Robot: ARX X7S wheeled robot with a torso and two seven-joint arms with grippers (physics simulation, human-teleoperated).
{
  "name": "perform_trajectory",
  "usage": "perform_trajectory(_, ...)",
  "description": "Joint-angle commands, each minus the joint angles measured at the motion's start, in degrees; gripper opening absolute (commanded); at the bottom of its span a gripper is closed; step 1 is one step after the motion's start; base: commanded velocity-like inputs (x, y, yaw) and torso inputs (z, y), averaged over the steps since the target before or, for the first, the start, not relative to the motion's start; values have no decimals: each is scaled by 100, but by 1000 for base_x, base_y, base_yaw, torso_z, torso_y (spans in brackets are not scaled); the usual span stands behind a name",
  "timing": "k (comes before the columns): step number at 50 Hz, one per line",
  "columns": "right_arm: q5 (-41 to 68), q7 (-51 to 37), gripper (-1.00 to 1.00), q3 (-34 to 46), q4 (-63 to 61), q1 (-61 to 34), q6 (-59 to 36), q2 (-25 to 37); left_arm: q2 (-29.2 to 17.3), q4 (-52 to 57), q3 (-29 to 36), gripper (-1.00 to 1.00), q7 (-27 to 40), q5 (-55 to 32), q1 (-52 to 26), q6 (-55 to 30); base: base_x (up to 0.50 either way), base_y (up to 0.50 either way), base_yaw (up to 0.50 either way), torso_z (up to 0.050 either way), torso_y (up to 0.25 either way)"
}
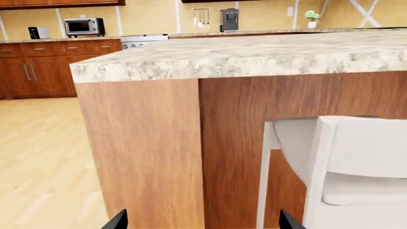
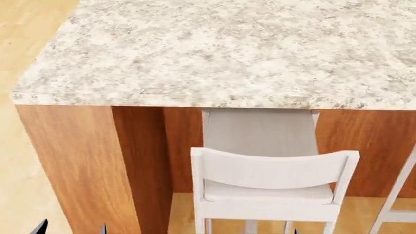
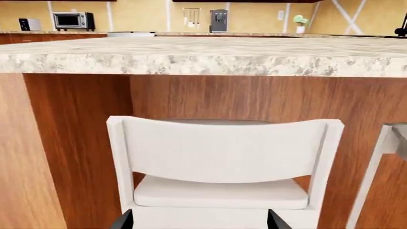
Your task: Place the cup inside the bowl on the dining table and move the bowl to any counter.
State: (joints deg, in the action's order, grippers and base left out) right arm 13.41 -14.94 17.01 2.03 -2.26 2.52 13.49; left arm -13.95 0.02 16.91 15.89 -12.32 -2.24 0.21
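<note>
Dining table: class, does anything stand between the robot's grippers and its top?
Yes. A white chair is tucked under the dining table, directly ahead of the right gripper and below the top's edge. The left gripper faces the table's wooden base, with the chair off to one side.

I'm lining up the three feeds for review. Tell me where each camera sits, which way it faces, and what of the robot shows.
Head view: high on the robot, angled down on the dining table and a white chair; only dark tips at the bottom edge.
Left wrist view: low, facing the table's corner; left pincer tips show, spread apart.
Right wrist view: low, facing the chair's back squarely; right pincer tips show, spread apart.
Shared: both wrist views show the toaster oven on the counter.
</note>
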Motion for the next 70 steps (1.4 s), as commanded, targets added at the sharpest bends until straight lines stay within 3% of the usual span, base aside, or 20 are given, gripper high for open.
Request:
perform_trajectory(1, 21, -28, 100, 21, 0, -7, 2, 16, -21, -7, 28, 100, 19, -21, -9, 10, 0, -500, 0, 0, 0)
perform_trajectory(70, 125, -202, 100, 160, 12, -45, 3, 124, -121, -12, 197, 100, 151, -96, -70, 26, 7, -500, 0, 0, 0)
